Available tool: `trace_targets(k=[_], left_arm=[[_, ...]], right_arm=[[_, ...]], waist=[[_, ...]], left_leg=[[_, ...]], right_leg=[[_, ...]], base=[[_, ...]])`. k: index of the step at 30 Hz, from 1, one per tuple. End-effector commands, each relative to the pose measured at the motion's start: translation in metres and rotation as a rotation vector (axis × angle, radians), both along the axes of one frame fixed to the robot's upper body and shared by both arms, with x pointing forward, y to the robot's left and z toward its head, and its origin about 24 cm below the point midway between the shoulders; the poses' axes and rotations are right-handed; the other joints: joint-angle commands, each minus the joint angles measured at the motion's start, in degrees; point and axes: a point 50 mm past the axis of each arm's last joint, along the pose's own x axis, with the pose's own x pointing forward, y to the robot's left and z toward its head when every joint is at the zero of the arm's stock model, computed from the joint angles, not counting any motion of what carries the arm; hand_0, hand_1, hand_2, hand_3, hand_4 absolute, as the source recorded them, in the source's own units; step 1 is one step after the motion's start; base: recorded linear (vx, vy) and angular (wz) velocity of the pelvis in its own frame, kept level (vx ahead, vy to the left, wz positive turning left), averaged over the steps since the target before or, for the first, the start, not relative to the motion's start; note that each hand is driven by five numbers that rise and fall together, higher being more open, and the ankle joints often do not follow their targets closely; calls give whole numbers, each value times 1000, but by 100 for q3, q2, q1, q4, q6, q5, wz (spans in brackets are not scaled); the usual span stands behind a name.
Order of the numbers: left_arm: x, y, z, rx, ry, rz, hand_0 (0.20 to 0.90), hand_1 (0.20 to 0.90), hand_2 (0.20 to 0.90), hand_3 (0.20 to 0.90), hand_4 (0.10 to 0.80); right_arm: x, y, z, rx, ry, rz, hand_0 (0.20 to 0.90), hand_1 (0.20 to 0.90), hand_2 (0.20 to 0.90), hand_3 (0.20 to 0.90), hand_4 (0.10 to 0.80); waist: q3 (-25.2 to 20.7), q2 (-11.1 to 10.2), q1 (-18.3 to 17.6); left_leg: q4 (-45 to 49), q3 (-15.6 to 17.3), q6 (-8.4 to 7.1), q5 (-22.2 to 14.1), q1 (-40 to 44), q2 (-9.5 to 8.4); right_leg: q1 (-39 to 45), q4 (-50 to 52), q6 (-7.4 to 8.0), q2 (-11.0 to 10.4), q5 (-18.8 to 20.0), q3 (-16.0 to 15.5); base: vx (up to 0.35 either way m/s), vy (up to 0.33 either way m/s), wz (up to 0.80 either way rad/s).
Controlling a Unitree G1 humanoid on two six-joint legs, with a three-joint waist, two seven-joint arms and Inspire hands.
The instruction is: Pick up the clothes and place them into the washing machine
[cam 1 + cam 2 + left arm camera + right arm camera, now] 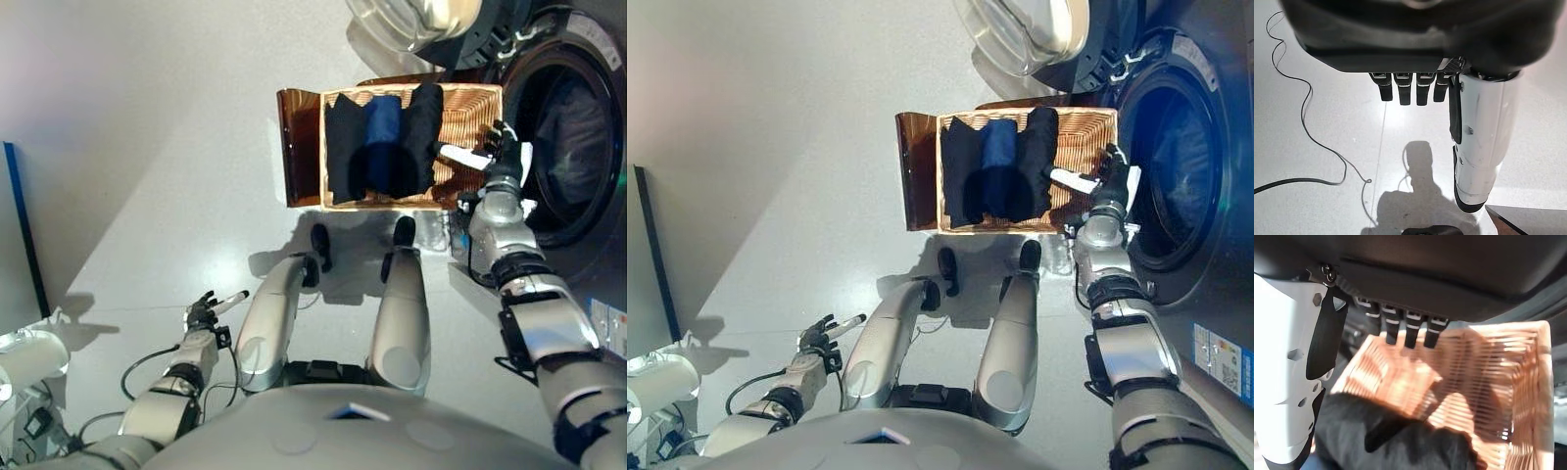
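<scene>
Evidently the right hand (pixel 497 147) is hovering with straight, empty fingers over the woven wicker basket (pixel 468 108), positioning to reach the dark black and blue clothes (pixel 382 142) lying inside. Just beside it, the front-loading washing machine's round drum opening (pixel 573 137) is standing open. Down low, the left hand (pixel 204 313) is hanging idle, fingers relaxed.

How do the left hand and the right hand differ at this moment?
The right hand is raised over the wicker basket's edge beside the washing machine; the left hand hangs low over bare floor. Dark clothes lie beneath the right hand; nothing lies beneath the left. Both are open and hold nothing.
</scene>
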Motion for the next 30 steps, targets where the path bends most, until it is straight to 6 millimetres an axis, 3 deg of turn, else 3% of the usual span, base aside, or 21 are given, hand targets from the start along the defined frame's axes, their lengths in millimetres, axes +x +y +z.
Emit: trace_targets(k=[1,7,16,25,26,27,29,30], left_arm=[[-35,44,-1,137,114,35,900,900,900,900,800],[-29,47,2,154,97,35,900,900,900,900,800],[-22,51,6,173,70,31,900,900,900,900,800],[-11,53,10,190,44,21,900,900,900,900,800],[-12,53,10,190,47,20,900,900,900,900,800],[-8,52,10,193,43,12,900,900,900,900,800],[-5,52,11,198,41,12,900,900,900,900,800],[-5,51,11,199,40,8,900,900,900,900,800]], right_arm=[[19,5,33,-106,-72,56,900,900,900,900,800],[27,3,35,-160,1,-4,900,900,900,900,800],[44,21,55,-247,-2,64,900,900,900,900,800],[48,30,47,-354,128,77,900,900,900,900,800],[47,30,46,-354,130,76,900,900,900,900,800],[47,32,43,-361,158,72,900,900,900,900,800],[46,33,40,-365,181,67,900,900,900,900,800],[45,32,37,-366,196,62,900,900,900,900,800]], waist=[[-255,24,130],[-230,80,193],[-117,79,309],[-56,71,416],[-54,60,410],[-42,77,437],[-20,82,454],[-13,77,459]], left_leg=[[-442,-262,-786,508,-174,272],[-402,-297,-783,511,-245,243],[-270,-311,-761,470,-304,215],[-180,-366,-736,436,-419,149],[-108,-390,-775,266,-360,138],[-158,-369,-729,428,-440,144],[-137,-372,-720,414,-449,132],[-53,-395,-755,239,-394,117]], right_leg=[[283,-6,-266,62,-272,-108],[221,57,-271,36,-291,-124],[171,173,-268,-5,-325,-138],[122,239,-280,-28,-361,-168],[184,312,-261,-39,-530,-159],[108,245,-278,-33,-369,-171],[102,267,-282,-41,-386,-181],[158,353,-262,-56,-560,-174]], base=[[-13,5,-4],[-6,3,1],[0,6,2],[15,5,11],[16,10,9],[15,9,6],[14,4,4],[90,-11,4]])
